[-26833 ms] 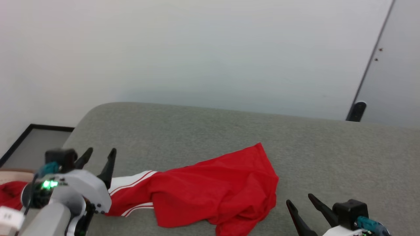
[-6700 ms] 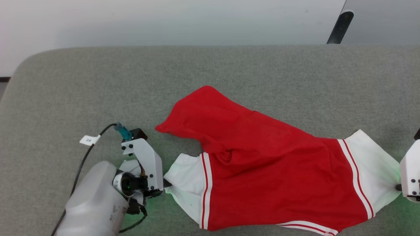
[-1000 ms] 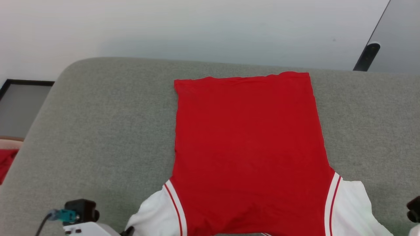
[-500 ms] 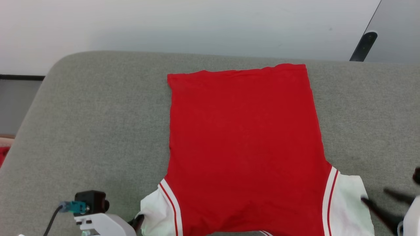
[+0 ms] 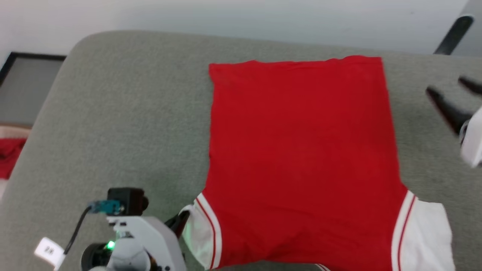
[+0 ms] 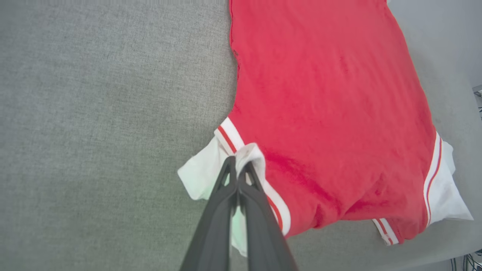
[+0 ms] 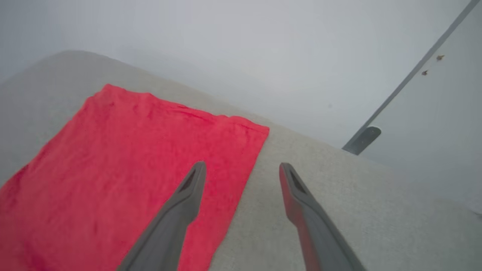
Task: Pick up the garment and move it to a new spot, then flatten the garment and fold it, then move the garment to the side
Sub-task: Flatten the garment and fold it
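The garment is laid flat on the grey cushion, with its white sleeve pinched in the tips of the clenched left gripper. The right gripper is held open and empty, hem corner just ahead of its tips. Both layers should probably be caught there for a tidy fold.

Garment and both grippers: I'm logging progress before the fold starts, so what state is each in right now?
garment: spread flat and unfolded on the grey padded surface, plain red side up.
left gripper: shut on the garment's white sleeve.
right gripper: open, empty, near the garment's far right corner.
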